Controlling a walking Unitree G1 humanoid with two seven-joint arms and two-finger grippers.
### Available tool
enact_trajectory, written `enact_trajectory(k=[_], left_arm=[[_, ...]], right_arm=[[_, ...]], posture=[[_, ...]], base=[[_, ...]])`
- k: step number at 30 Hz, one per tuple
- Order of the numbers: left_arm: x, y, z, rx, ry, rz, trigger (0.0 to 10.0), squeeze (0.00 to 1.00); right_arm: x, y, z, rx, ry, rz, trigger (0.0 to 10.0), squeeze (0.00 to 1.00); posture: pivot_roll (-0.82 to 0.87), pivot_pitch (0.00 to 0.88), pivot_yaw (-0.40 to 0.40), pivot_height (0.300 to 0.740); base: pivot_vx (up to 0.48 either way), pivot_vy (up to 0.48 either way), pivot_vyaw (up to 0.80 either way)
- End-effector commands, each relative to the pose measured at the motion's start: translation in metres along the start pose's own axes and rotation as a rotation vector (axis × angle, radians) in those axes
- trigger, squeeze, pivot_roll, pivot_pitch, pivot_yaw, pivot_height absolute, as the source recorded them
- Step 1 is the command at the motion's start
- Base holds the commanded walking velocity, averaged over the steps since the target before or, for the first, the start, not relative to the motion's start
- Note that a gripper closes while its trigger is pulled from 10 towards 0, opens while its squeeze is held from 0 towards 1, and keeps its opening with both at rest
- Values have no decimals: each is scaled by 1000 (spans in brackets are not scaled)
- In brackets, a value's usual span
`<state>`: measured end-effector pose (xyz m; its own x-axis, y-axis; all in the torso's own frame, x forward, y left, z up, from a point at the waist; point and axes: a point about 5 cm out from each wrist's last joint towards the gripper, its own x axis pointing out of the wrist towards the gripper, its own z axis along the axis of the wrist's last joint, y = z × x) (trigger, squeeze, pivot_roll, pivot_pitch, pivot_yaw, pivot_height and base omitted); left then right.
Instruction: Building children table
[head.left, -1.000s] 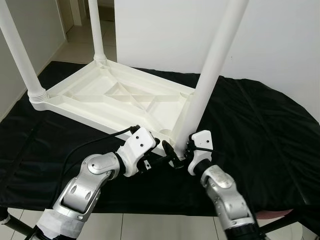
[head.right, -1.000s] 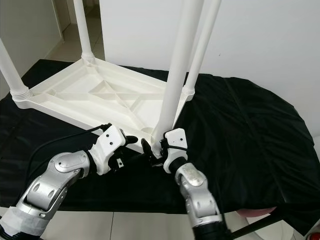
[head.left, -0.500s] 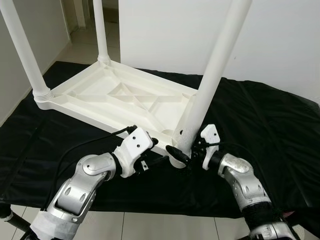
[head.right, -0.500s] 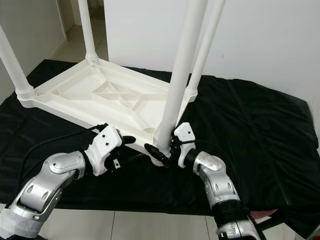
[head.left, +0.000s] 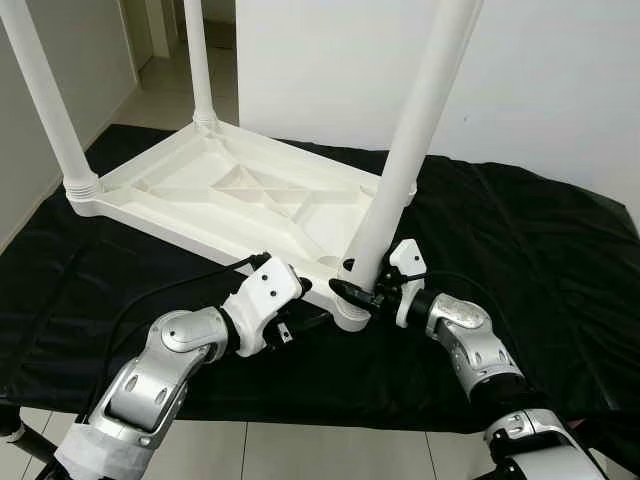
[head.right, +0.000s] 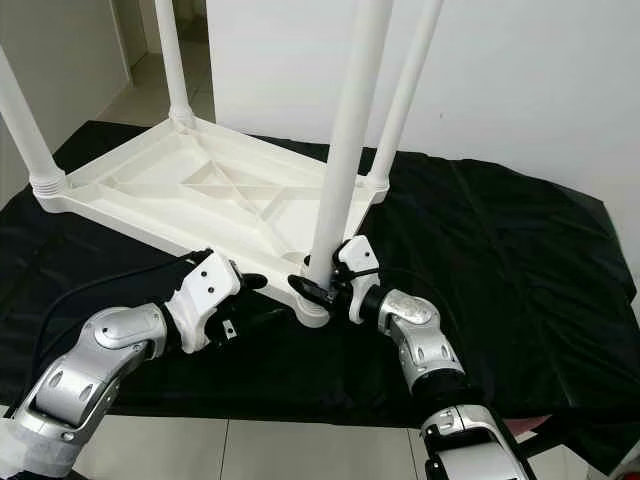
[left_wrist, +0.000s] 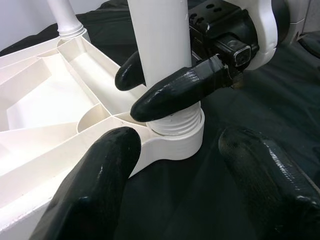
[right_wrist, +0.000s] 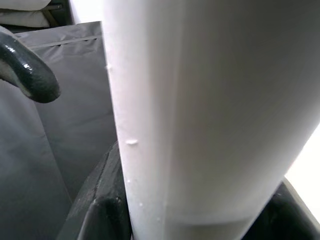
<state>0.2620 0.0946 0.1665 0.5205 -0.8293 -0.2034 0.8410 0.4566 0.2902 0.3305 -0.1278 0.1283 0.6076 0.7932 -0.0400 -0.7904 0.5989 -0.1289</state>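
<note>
The white children's table top (head.left: 230, 195) lies upside down on a black cloth (head.left: 540, 250). White legs stand up from its far corners, one at the left (head.left: 50, 110). The near leg (head.left: 400, 170) stands slightly tilted in the front corner socket (left_wrist: 175, 135), with its screw thread showing just above the socket. My right gripper (head.left: 355, 292) is shut on this leg just above the thread, one finger (left_wrist: 175, 92) in front and one behind. My left gripper (left_wrist: 180, 175) is open, its two fingers (left_wrist: 95, 185) spread on either side of that corner without touching it.
The black cloth covers a low surface whose front edge runs just below my arms, with pale floor tiles (head.left: 300, 450) under it. A white wall (head.left: 560, 90) stands behind, and a doorway opens at the far left (head.left: 160, 40).
My right forearm has swung out to the right and its wrist has turned around the near leg, still gripping its base. The left gripper has stayed by the corner.
</note>
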Motion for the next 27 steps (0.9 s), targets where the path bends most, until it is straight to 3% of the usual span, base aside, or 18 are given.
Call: enact_trajectory(k=[1,8,9,10,14,20,22,27], left_arm=[[2,-5,2,-4,-9,-18,10000,0],[5,-5,2,-9,-13,-7,10000,0],[6,-3,2,-16,-17,11,10000,0],[6,-3,2,-16,-17,11,10000,0],[6,2,4,-38,-27,89,10000,0],[6,2,3,-39,-28,100,10000,0],[7,6,5,-46,-34,137,10000,0],[7,15,7,-67,-53,205,10000,0]], right_arm=[[-4,4,-9,25,28,-2,0,0],[-10,7,-11,40,8,-47,0,0],[-10,9,-13,43,10,-103,10000,0],[-10,9,-13,43,10,-103,10000,0],[-10,14,-15,71,32,-427,10000,0],[-8,17,-16,115,47,-593,10000,0],[-7,23,-17,162,68,-766,10000,0],[1,40,-14,195,57,-832,10000,0]], posture=[[48,0,-107,740],[46,0,-114,740],[40,0,-118,740],[40,0,-118,740],[30,0,-113,740],[32,0,-113,740],[31,0,-115,740],[27,0,-110,740]], base=[[0,0,0],[0,0,0],[0,0,0],[0,0,0],[0,0,0],[0,0,0],[0,0,0],[0,0,0]])
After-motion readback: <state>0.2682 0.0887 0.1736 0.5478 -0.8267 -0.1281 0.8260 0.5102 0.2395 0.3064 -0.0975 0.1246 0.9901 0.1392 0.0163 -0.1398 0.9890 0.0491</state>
